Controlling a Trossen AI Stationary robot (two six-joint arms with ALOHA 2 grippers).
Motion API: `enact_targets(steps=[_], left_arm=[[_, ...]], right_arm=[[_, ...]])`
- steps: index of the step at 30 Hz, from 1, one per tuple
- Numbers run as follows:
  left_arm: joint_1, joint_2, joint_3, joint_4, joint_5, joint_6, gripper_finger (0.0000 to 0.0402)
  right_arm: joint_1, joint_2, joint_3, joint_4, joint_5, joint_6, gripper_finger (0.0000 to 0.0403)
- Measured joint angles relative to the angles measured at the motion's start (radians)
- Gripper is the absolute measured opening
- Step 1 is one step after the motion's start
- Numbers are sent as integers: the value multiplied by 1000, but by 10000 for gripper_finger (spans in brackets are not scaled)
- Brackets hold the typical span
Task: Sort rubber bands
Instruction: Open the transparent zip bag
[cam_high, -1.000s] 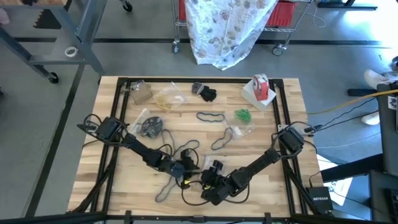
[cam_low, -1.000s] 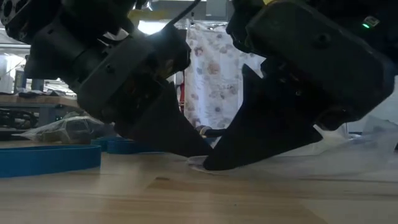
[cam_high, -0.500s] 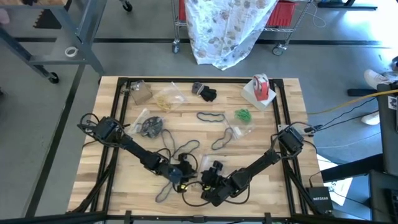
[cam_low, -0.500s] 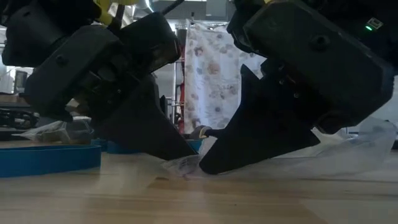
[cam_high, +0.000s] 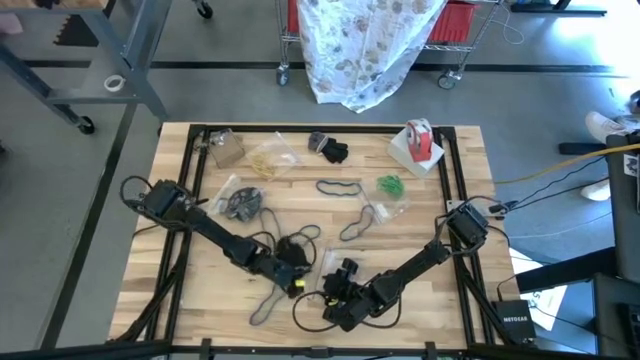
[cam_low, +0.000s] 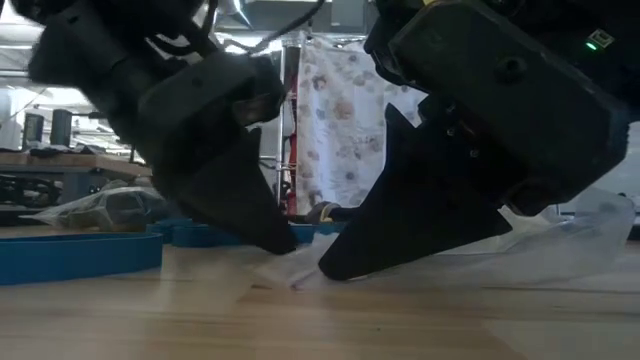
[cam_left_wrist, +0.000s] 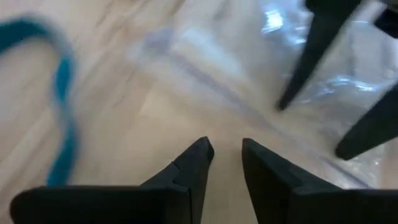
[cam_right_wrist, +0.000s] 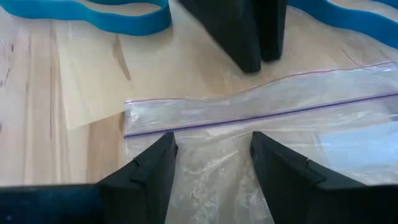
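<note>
1. Near the front edge of the wooden slatted table: a clear zip-top plastic bag lying flat, nothing visible inside as far as can be told.
2. Right gripper low over that bag's mouth, dark fingers spread apart, one on each side of a stretch of the bag, clamped on nothing.
3. Left gripper just beyond the bag's zip edge, tips at the table, fingers a narrow gap apart, nothing between them.
4. Teal-blue rubber bands flat on the wood just past the bag.
5. Farther from the bag, toward the table's back: small clear bags holding green bands, tan bands and dark bands.
6. Loose dark bands between those bags and the flat bag.
</note>
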Motion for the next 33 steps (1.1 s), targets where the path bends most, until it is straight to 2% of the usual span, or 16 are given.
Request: enact_targets(steps=[3, 6, 14, 24, 30, 33], left_arm=[[32, -38, 0, -71, 82, -65, 95], [52, -40, 0, -64, 106, -59, 95], [48, 15, 0, 85, 101, -49, 101], [43, 41, -1, 180, 114, -58, 122], [42, 41, -1, 186, 117, -54, 123], [39, 42, -1, 209, 121, -12, 109]], right_arm=[[0, 0, 0, 1, 0, -1, 204], [0, 0, 0, 0, 0, -1, 204], [1, 1, 0, 20, 23, 1, 204], [1, 2, 0, 25, 42, 3, 204], [0, 3, 0, 27, 50, 3, 204], [0, 4, -1, 26, 69, 4, 204]])
